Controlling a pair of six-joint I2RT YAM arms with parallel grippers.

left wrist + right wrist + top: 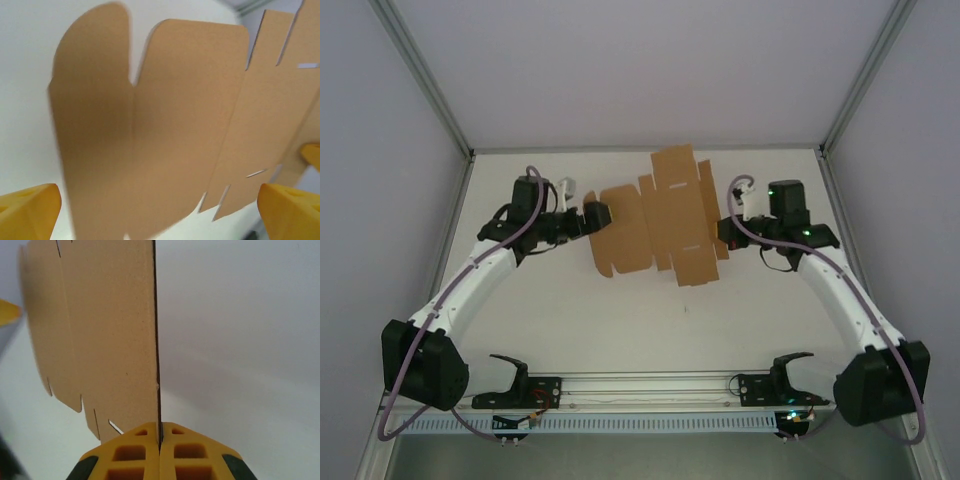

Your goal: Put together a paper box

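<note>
Edge of the paper box (660,225) was pinched by the right end effector (160,434); the left end effector (159,212) was spread.

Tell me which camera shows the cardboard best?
The top camera: the whole cardboard shows, flaps and all. The left wrist camera sees some flaps close up; the right wrist sees the cardboard's broad face, its edge pinched by the right gripper.

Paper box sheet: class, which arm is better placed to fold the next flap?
Probably left: the left hand is open facing the paper box flaps, while the right hand is shut on its edge.
</note>
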